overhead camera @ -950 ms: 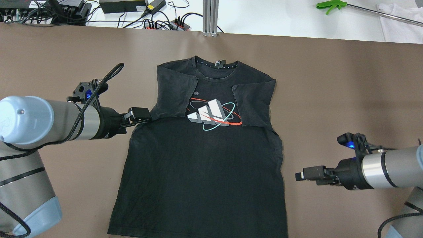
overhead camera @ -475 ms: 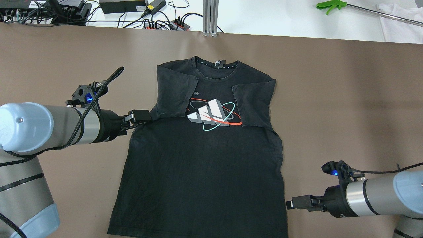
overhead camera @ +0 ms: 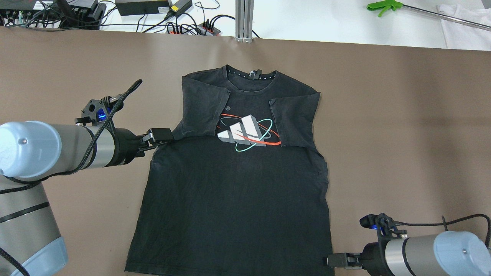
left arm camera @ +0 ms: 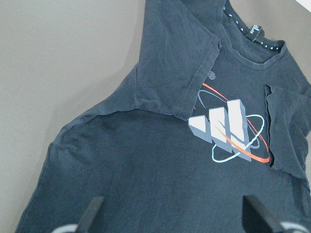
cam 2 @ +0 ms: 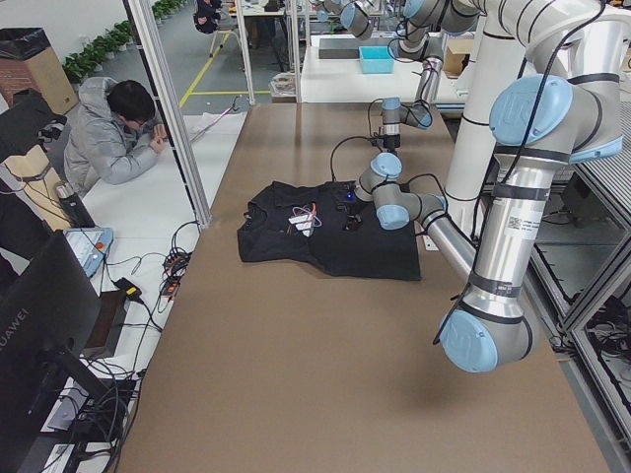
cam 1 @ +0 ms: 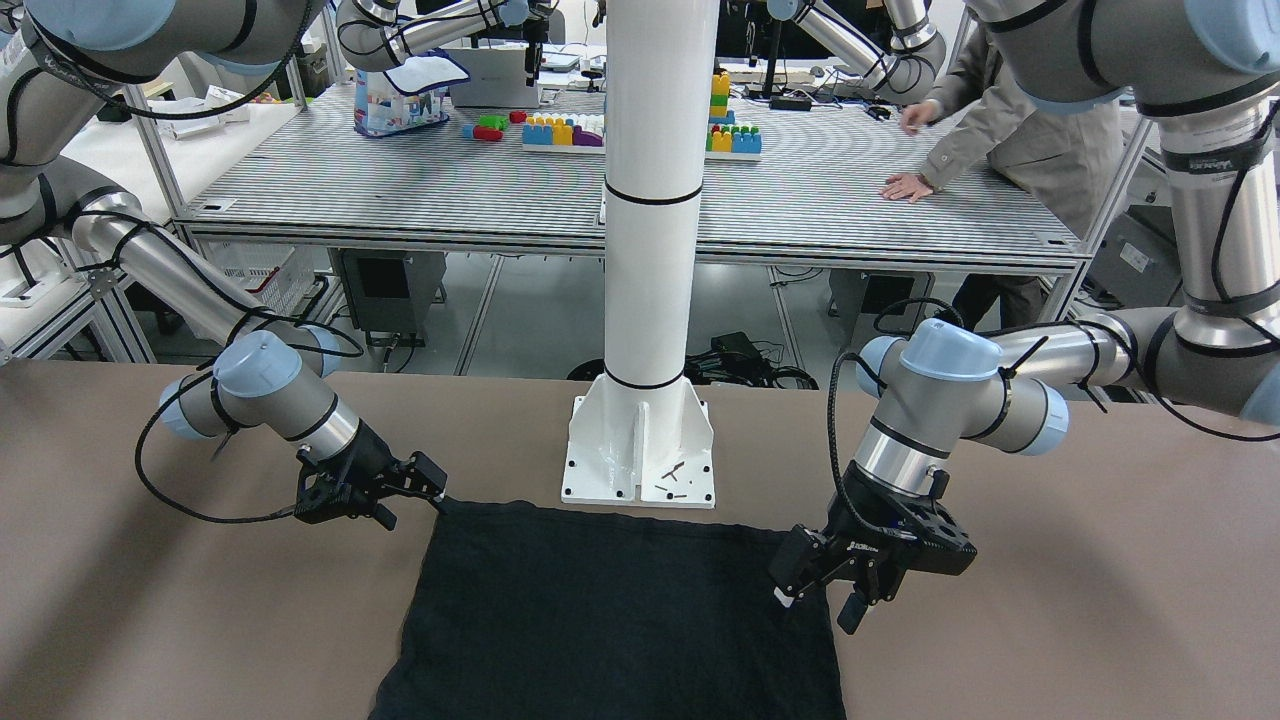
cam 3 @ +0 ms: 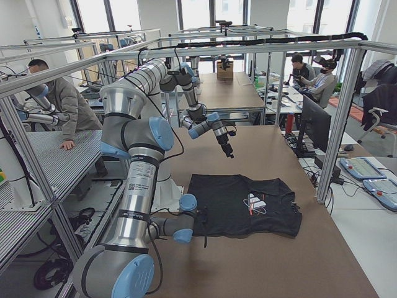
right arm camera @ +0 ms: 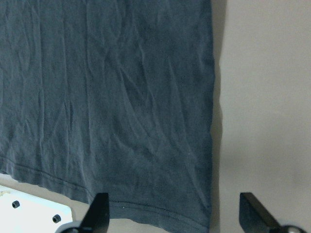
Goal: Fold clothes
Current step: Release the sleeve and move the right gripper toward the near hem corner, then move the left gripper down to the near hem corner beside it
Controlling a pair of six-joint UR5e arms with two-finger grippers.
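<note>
Black knit, thin and limp, in the form of a T-shirt (overhead camera: 234, 199) spread flat and print-up on the brown table (overhead camera: 383, 115), collar toward the far side, hem toward the robot and just beside the white base plate (cam 1: 610, 470) of the pillar. With both sleeves (overhead camera: 199, 111) already turned in over the chest, likely past the sleeve step and into setting up the body fold. Left gripper (overhead camera: 167, 135) well above the shirt's side edge just under the folded sleeve on that side, fingers (left arm camera: 93, 214) spread wide in its wrist view, nothing between them; not touching cloth. Right gripper (overhead camera: 330, 261) low at the hem corner on its own side, fingers (right arm camera: 99, 209) likewise parted, with the corner lying below them, unpinched. Holding nothing, then, on either side. Reads as a mismatch of stations: one at a hem corner, the other well up the side. Next, probably: bring the left to the matching hem corner, or else commit to a lengthwise fold from the present spots; can't tell which. Either way, calls for sinking to the table, nipping both layers at the very edge, closing firmly, then lifting only a little and carrying evenly, to avoid sagging and dragging the tucked sleeves out of place.
</note>
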